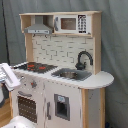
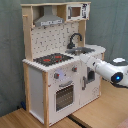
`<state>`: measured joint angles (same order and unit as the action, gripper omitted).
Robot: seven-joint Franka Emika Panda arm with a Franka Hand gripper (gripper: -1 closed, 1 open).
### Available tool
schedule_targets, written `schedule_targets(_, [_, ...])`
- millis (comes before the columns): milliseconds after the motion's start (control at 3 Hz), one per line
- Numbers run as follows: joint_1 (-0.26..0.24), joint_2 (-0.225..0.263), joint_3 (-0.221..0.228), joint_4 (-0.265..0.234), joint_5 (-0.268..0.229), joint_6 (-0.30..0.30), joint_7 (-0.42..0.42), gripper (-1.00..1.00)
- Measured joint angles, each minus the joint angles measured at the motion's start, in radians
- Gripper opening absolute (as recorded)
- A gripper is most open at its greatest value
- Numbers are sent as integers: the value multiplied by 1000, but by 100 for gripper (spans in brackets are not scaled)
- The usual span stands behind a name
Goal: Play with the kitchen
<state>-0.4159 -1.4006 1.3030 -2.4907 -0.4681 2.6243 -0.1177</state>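
The kitchen (image 1: 60,65) is a white and light-wood toy unit that stands upright in both exterior views. It has a black-red hob (image 1: 36,66), a silver sink (image 1: 70,75), a black faucet (image 1: 82,59), a grey hood (image 1: 39,27) and an oven door (image 1: 27,107). In the second exterior view my white arm (image 2: 112,72) reaches in from the right. Its gripper (image 2: 81,58) is close to the kitchen (image 2: 55,75) at the counter's front edge, between the hob (image 2: 52,59) and the sink (image 2: 85,50). The first exterior view shows only the arm's end (image 1: 9,77) at the left edge.
A toy microwave (image 1: 70,23) sits in the top shelf beside the hood. A grey curtain (image 1: 115,45) hangs behind the kitchen. The unit stands on a wooden surface (image 2: 30,117). A white rounded object (image 1: 20,122) shows at the first exterior view's bottom left.
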Motion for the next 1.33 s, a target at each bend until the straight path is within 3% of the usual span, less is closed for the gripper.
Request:
schedule_targets(333, [39, 8, -3, 15, 52, -94, 1, 100])
schedule_targets(667, [43, 11, -20, 38, 119, -169, 3, 100])
schedule_targets(1000, [-20, 11, -74, 71, 196, -210, 6, 100])
schedule_targets(1333, [-113, 19, -126, 123, 258, -210, 6, 100])
